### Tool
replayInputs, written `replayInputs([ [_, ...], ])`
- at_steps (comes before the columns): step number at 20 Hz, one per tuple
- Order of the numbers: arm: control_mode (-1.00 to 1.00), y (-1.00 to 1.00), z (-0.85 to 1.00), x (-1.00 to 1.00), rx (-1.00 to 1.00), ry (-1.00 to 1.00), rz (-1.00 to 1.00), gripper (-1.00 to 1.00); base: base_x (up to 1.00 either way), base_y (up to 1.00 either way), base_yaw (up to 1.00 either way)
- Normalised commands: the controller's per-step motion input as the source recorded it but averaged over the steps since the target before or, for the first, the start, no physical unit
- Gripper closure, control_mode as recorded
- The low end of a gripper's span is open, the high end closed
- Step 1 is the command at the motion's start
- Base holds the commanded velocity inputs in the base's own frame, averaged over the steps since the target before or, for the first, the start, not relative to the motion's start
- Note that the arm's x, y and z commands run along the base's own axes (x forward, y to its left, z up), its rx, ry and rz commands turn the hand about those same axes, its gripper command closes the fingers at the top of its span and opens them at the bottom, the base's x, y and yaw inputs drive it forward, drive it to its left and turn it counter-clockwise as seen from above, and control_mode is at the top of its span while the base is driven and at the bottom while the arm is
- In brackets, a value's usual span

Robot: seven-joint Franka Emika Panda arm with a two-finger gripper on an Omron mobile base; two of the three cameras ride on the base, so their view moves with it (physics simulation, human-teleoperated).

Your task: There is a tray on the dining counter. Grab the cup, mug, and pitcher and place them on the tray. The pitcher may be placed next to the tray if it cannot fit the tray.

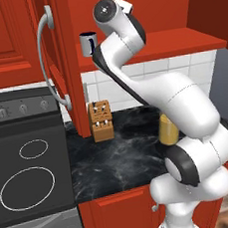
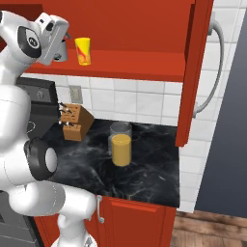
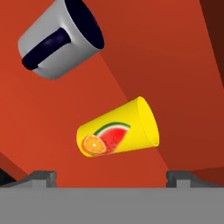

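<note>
The grey mug with its dark handle and the yellow cup with a fruit picture stand side by side on the red cabinet shelf. My gripper is open just in front of them, its tips wide apart and nothing between them; the cup lies straight ahead. From the right base view the cup is beside my gripper, and the mug is partly hidden behind the hand. The mug also shows past the arm. The pitcher stands on the black worktop below. The tray and the dining counter are out of view.
The cabinet door hangs open to the right of the shelf, with a long grey handle. A wooden knife block stands against the tiled wall. A stove adjoins the black worktop on the left.
</note>
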Motion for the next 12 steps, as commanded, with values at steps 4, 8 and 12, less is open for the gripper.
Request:
replayInputs([
  [4, -1.0, 0.0, 0.0, 0.13, -0.02, 0.02, 0.0, -1.0, 0.0, 0.0, 0.0],
  [8, -1.0, 0.0, 0.0, 0.13, -0.02, 0.02, 0.0, -1.0, 0.0, 0.0, 0.0],
  [12, -1.0, 0.0, 0.0, 0.12, -0.02, 0.03, 0.0, -1.0, 0.0, 0.0, 0.0],
])
